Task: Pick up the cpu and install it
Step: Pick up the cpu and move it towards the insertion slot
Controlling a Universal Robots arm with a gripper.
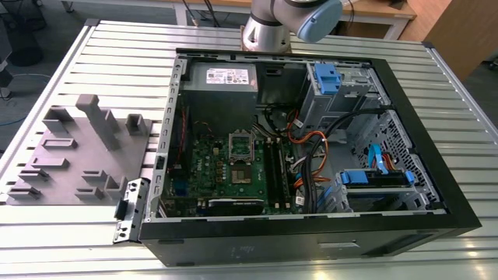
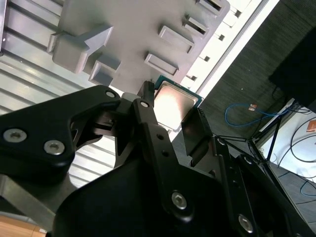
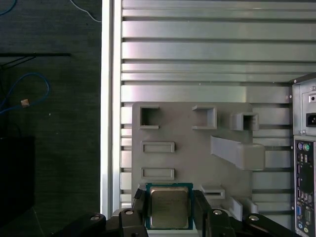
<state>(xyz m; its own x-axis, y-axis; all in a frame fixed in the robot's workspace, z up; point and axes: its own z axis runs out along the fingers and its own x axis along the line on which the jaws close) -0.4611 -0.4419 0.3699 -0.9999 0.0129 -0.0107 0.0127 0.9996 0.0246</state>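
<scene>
First wrist view: cpu in claw

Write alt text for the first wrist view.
The cpu, silver-topped with a green rim, is clamped between two black fingers. Beyond it lies a grey fixture plate with raised blocks, on a slatted metal table. A computer case's rear panel stands beside the plate.

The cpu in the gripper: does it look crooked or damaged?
Nothing stands out. In the first wrist view the cpu sits square in the gripper, and its metal top looks undamaged.
</scene>
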